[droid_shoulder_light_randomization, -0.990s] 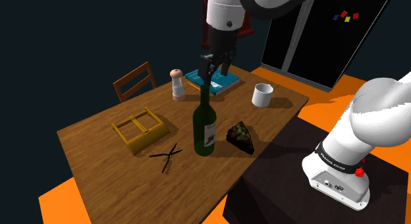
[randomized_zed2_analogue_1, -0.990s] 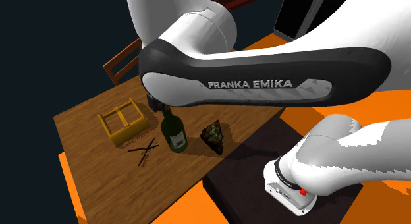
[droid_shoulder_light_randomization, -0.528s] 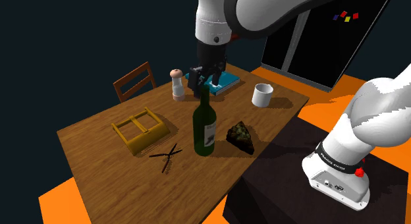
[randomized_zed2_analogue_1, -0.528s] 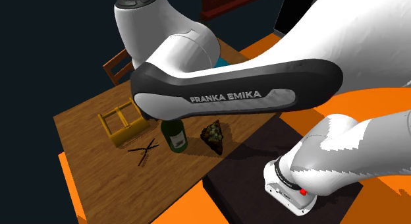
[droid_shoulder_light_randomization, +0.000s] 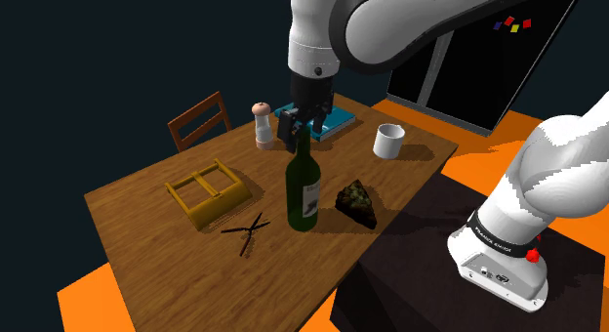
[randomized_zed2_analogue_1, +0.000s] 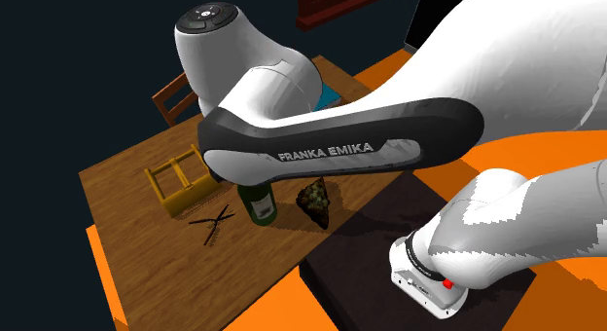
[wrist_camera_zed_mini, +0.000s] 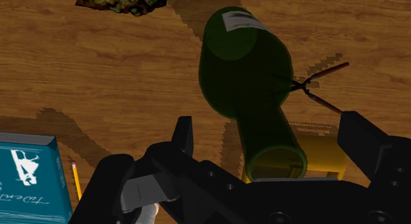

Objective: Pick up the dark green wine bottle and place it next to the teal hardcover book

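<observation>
Above wooden table (droid_shoulder_light_randomization: 146, 198), straddles neck of upright wine bottle (droid_shoulder_light_randomization: 303, 188) with gripper (droid_shoulder_light_randomization: 302, 133) spread, gripping nothing; leaves lift and placement by teal book (droid_shoulder_light_randomization: 338, 119), one o'clock.

A wooden table (droid_shoulder_light_randomization: 137, 208) bears a yellow rack (droid_shoulder_light_randomization: 207, 193), dark scissors (droid_shoulder_light_randomization: 247, 229) (just beside it), a shaker (droid_shoulder_light_randomization: 262, 124) and a white mug (droid_shoulder_light_randomization: 388, 141).

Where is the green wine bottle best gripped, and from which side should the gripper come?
Grip the narrow neck, coming straight down from above. The wine bottle stands upright, its body looks too wide to clasp, and the open gripper hangs just over its mouth, so a short descent would probably bring the neck between the fingers.
</observation>
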You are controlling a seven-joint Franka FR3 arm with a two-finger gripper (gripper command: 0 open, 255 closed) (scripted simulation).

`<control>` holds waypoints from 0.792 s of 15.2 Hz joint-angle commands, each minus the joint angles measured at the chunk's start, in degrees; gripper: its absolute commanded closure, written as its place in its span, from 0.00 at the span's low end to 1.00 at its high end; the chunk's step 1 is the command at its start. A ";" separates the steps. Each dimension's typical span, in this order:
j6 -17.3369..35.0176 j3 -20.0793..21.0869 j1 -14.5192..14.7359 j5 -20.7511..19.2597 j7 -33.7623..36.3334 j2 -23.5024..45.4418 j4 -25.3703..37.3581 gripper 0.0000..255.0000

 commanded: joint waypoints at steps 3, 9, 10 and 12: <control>0.01 0.00 0.00 0.00 0.00 0.01 0.00 1.00; 0.03 0.00 0.00 0.00 0.00 0.00 -0.03 1.00; 0.03 0.00 0.00 0.00 0.00 0.00 -0.02 1.00; 0.01 0.01 0.00 -0.01 0.01 0.01 0.00 1.00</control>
